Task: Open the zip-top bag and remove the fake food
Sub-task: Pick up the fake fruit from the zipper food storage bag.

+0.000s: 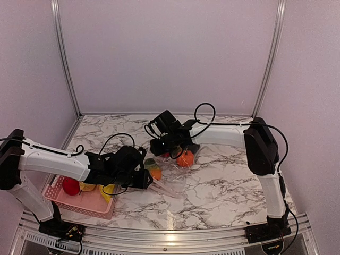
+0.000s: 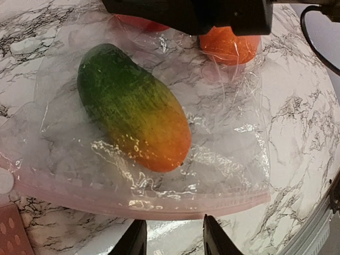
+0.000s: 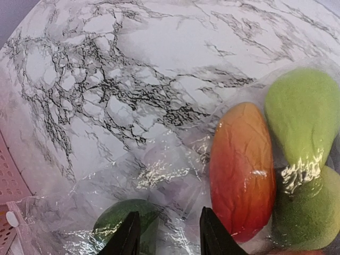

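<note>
The clear crinkly zip-top bag (image 2: 228, 154) holds glossy plastic fake food (image 2: 133, 106); with left hand (image 2: 172, 239) and right hand (image 3: 167, 234) both released, pinching its near zip edge seems next.

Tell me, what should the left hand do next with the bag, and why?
Probably slide the left hand forward a little and pinch the zip strip of the bag. Its fingers are open and just short of that pink strip, and the green-orange fruit is inside the bag.
</note>
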`<action>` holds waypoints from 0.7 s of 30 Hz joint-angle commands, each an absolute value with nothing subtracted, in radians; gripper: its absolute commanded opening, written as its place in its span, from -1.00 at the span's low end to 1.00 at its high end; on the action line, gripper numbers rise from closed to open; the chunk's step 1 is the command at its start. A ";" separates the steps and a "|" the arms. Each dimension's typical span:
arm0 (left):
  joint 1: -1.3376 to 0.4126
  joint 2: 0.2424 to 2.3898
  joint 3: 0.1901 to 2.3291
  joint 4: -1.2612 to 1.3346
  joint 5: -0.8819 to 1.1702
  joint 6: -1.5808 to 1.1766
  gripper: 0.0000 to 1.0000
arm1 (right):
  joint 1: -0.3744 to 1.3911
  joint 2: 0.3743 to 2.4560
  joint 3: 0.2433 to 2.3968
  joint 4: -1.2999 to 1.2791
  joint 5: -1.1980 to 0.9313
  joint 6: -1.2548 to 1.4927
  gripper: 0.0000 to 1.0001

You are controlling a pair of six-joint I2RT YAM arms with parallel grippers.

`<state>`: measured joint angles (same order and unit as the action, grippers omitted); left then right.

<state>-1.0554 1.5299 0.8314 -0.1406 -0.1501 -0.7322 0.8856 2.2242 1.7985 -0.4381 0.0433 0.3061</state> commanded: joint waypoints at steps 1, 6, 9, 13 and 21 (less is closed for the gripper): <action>-1.060 1.581 0.866 -0.101 -0.162 -0.761 -0.27 | 0.906 2.187 1.770 -0.466 0.051 0.314 -0.27; -1.060 1.601 0.853 -0.087 -0.164 -0.781 -0.33 | 0.913 2.187 1.744 -0.450 0.035 0.321 -0.27; -1.061 1.597 0.846 -0.087 -0.158 -0.779 -0.34 | 0.913 2.201 1.744 -0.442 0.026 0.324 -0.28; -1.062 1.565 0.820 -0.093 -0.156 -0.789 -0.35 | 0.912 2.222 1.755 -0.437 0.019 0.328 -0.28; -1.063 1.493 0.754 -0.128 -0.174 -0.791 -0.37 | 0.912 2.261 1.792 -0.439 0.012 0.324 -0.28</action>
